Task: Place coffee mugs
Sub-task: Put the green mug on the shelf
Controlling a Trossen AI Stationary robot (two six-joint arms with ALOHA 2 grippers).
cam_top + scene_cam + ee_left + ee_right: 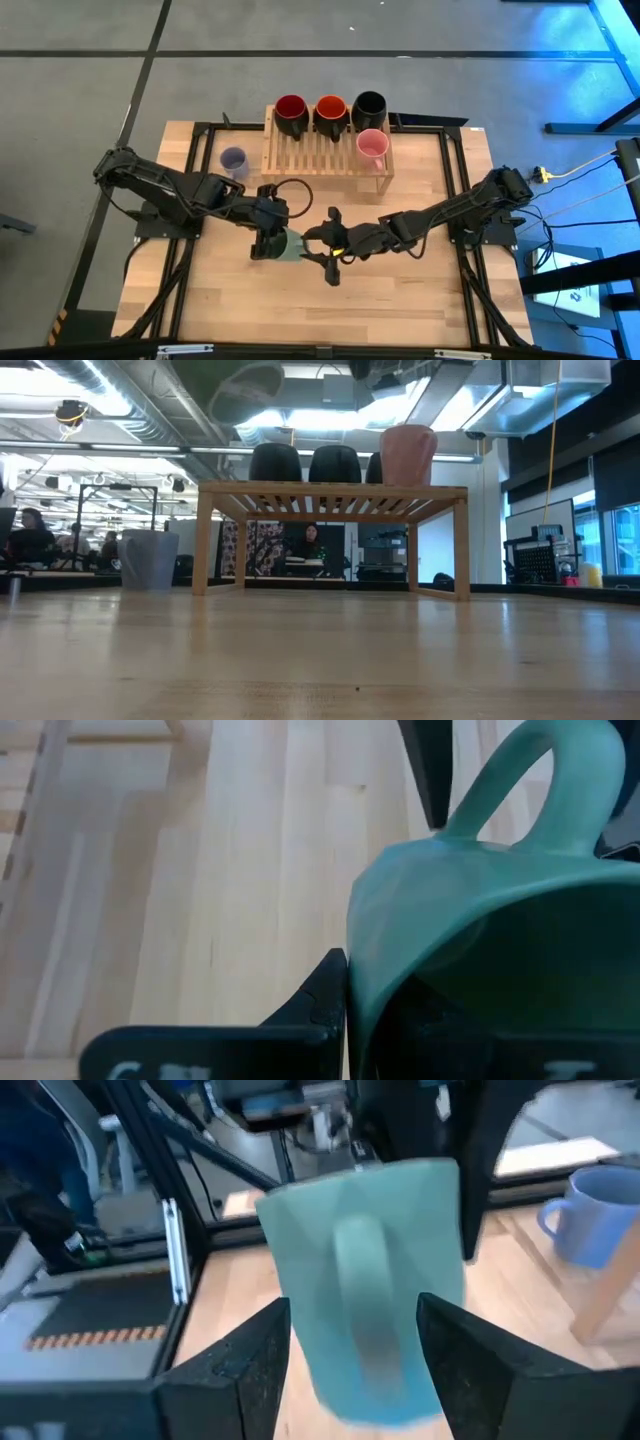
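Note:
The green mug [290, 246] is in the air over the table's middle, tipped on its side, held by my left gripper [271, 240], which is shut on it. My right gripper [327, 250] is open just right of the mug. In the right wrist view its fingers stand on either side of the mug's handle [358, 1270] without touching it. The lavender mug [233, 160] stands on the table left of the wooden rack [325, 160]. Two red-inside mugs [291, 113] [331, 113], the black mug [370, 110] and the pink mug [371, 148] stand on the rack. My left gripper holds the green mug by its rim wall [372, 955], slanting steeply down from the table's left. One finger [318, 998] lies against the outside of the wall; the mug hides the other. The mug is lifted clear of the table, with its handle [545, 780] pointing away from the gripper.
The rack stands on legs at the table's far side, with open space beneath it [330, 555]. A dark cable loop [290, 192] lies near the left arm. Bare wood [300, 305] stretches toward the near edge. People sit in the room behind.

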